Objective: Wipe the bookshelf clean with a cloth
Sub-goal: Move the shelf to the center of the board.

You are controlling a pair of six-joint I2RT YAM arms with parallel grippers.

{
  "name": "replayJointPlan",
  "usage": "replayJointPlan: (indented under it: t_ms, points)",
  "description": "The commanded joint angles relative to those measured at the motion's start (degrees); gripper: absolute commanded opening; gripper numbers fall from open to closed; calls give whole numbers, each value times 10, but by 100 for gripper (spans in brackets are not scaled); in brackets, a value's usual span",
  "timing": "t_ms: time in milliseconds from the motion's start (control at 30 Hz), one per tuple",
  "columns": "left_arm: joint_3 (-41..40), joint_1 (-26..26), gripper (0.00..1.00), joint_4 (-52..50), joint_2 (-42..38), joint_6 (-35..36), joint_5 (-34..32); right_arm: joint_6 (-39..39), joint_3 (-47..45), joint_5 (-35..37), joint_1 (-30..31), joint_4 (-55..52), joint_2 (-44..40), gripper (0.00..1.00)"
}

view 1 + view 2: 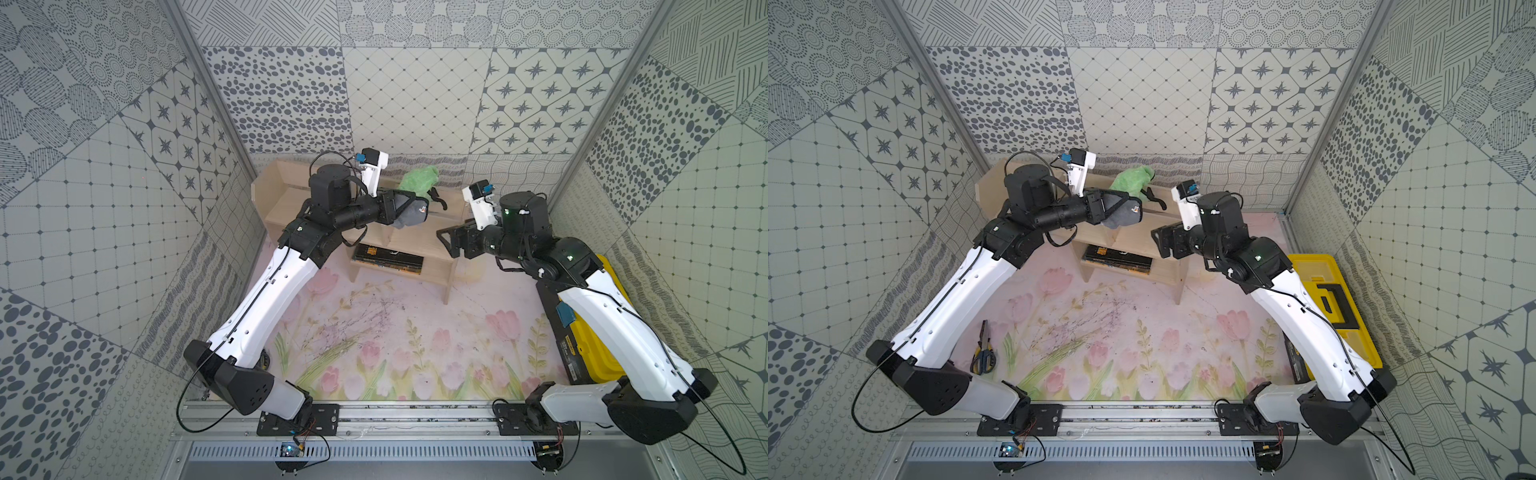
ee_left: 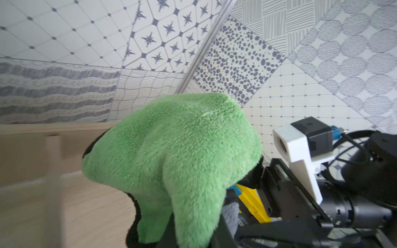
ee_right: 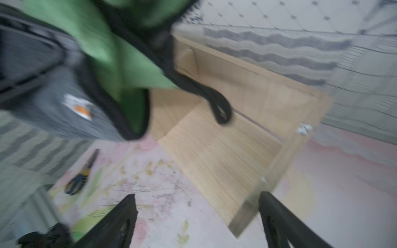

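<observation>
My left gripper [image 1: 398,206] is squeezed tight on the cloth [image 1: 417,179]. The cloth flops over it. Its green end is bunched up high toward the back wall, and its grey end hangs low toward the front, above the bookshelf [image 1: 282,199]. My right gripper [image 3: 197,195] is wide open, holding nothing, near the cloth. The bookshelf stands on a flower mat [image 1: 395,345], with patterned walls [image 1: 415,104] all around.

cloth [image 1: 419,179] hanging above bookshelf [image 1: 286,207], tabletop [image 1: 374,332] centre open
</observation>
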Motion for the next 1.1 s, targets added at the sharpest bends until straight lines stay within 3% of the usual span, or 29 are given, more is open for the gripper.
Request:
replayJointPlan:
  t_ms: [0,100,200,267,400,467,500,600,800,900,1067]
  points:
    - [-63,8,0,253,-20,-127,217,12,44,-168,19,187,30,94]
    - [-72,7,0,236,-27,-102,200,-5,61,-143,27,190,47,93]
    - [-78,9,0,206,-40,-69,167,-16,46,-6,28,182,42,88]
    - [-78,12,0,167,-56,-39,102,-17,19,92,29,175,24,88]
    - [-54,13,0,38,-86,29,-119,-16,-7,243,47,115,-6,88]
    - [-45,22,0,-25,-100,30,-293,-14,-3,319,63,74,-3,89]
    - [-51,38,0,-31,-107,28,-317,-9,-3,336,66,60,1,90]
    - [-71,86,0,-39,-124,13,-315,26,-9,343,67,36,20,88]
    - [-94,130,0,-55,-148,31,-319,79,-18,313,68,35,72,79]
    - [-103,139,0,-63,-151,41,-311,92,-21,314,68,36,86,63]
    - [-128,147,0,-55,-155,42,-303,118,-23,380,55,14,83,20]
